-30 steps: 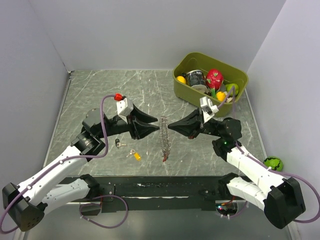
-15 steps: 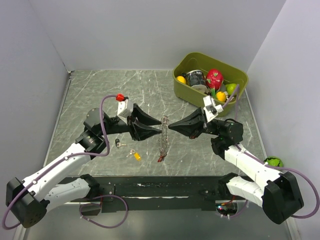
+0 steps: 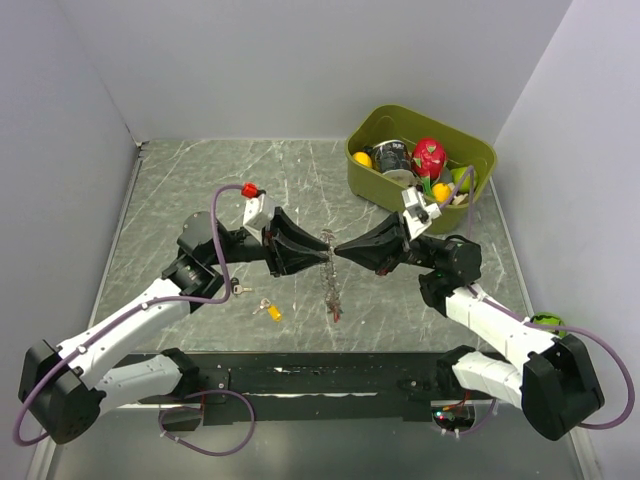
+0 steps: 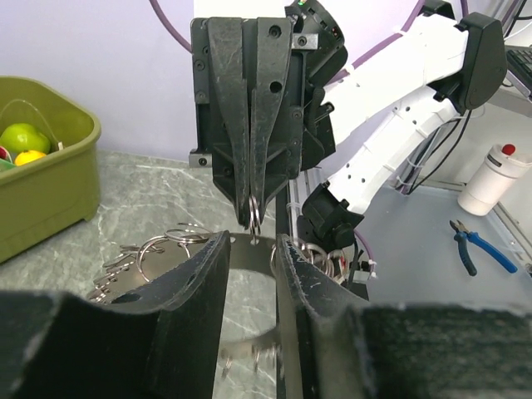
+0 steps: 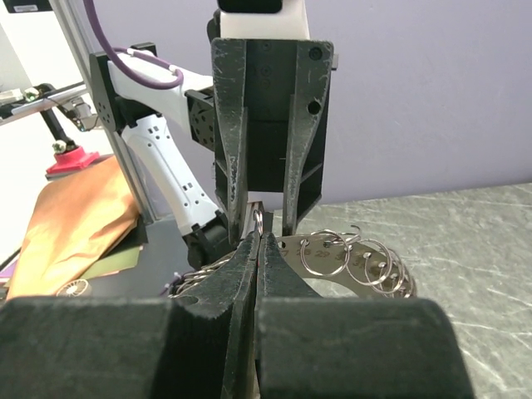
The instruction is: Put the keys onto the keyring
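Note:
The keyring (image 3: 330, 278), a flat metal ring band strung with several small split rings, hangs upright between my two grippers above the table. My right gripper (image 3: 338, 250) is shut on one small split ring (image 5: 258, 219) at the band's top edge. My left gripper (image 3: 320, 256) is open, its jaws astride the band from the other side. The band also shows in the left wrist view (image 4: 166, 249) and the right wrist view (image 5: 349, 249). The black-capped key (image 3: 240, 289) and the yellow-capped key (image 3: 270, 311) lie on the table below my left arm.
An olive green bin (image 3: 470, 150) with fruit and a can stands at the back right, close behind my right arm. A green object (image 3: 547, 325) lies off the table's right edge. Walls close the table at left, back and right.
My left gripper has closed in on the keyring; my right gripper has stayed about where it was. The ring now hangs between them, and its lower end has swung slightly right.

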Motion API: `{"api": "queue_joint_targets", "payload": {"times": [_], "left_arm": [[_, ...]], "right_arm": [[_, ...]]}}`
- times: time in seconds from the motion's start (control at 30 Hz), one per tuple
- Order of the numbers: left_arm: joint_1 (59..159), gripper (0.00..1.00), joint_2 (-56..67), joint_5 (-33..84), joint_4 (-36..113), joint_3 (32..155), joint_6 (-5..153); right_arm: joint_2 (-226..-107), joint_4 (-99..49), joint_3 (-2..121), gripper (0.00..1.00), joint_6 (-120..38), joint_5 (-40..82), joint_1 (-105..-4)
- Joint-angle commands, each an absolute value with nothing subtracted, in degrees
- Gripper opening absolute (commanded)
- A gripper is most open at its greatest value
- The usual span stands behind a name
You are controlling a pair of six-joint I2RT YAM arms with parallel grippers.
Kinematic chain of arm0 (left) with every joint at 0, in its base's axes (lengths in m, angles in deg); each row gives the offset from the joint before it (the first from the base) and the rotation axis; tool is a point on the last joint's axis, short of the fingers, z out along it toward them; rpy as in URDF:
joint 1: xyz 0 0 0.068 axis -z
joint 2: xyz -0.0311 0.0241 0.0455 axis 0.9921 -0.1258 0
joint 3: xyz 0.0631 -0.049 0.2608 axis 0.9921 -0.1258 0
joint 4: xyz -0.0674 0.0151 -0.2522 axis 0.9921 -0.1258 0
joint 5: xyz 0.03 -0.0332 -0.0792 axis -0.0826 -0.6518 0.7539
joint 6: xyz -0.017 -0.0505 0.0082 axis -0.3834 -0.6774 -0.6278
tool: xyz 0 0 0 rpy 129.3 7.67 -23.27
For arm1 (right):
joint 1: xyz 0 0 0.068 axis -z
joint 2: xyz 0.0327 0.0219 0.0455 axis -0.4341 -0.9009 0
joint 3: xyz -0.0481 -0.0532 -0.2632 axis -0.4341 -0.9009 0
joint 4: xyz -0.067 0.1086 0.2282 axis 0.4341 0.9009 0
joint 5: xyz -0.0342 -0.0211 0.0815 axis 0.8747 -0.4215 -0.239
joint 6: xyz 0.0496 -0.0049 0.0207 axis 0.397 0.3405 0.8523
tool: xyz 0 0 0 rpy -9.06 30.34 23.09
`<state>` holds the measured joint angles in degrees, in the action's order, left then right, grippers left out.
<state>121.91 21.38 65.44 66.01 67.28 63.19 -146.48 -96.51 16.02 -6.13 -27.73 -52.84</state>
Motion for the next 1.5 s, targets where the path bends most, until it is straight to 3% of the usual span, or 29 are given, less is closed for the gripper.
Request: {"api": "queue_joint_targets", "payload": {"times": [0.0,0.07,0.1,0.17,0.37,0.4,0.6,0.8,0.93,1.1,1.3,1.47], "left_arm": [[122.3,0.31,20.7,66.6,68.6,70.8,62.9],[122.5,0.24,20.0,66.5,68.4,71.1,62.9],[122.6,0.14,20.0,66.0,67.9,71.3,63.2],[122.7,0.03,19.8,65.2,67.9,71.4,63.7],[122.7,0.01,20.2,62.3,57.1,75.1,70.7],[122.8,0.01,20.4,61.3,55.1,75.9,72.0],[123.7,0.01,20.0,57.1,38.4,81.8,80.7],[126.6,0.01,16.3,52.5,22.8,89.1,88.4],[128.4,0.01,13.6,50.5,15.4,93.7,91.8],[130.1,0.01,12.4,48.0,10.8,96.9,92.9],[131.3,0.01,10.9,45.8,6.9,100.0,94.4],[131.9,0.01,9.9,45.8,6.1,100.8,94.8]], "right_arm": [[-146.7,-104.4,17.0,0.00,-5.3,-26.5,-53.0],[-146.9,-104.0,17.1,0.00,-5.5,-26.3,-53.0],[-146.9,-103.3,17.1,0.00,-6.0,-26.0,-53.0],[-146.9,-100.9,17.5,0.00,-7.0,-26.2,-53.0],[-145.5,-91.1,19.4,0.03,-10.8,-27.8,-52.9],[-144.3,-88.4,19.7,0.15,-13.7,-28.1,-52.9],[-137.6,-58.8,24.9,0.55,-32.6,-27.5,-52.4],[-136.2,-38.1,31.2,0.76,-46.2,-28.1,-51.4],[-139.9,-30.7,35.4,0.74,-51.1,-29.7,-51.5],[-142.5,-24.2,38.4,0.60,-55.2,-28.9,-51.4],[-142.9,-20.3,39.3,0.57,-58.2,-29.2,-51.5],[-144.3,-21.1,39.7,0.44,-57.2,-31.7,-51.5]]}}
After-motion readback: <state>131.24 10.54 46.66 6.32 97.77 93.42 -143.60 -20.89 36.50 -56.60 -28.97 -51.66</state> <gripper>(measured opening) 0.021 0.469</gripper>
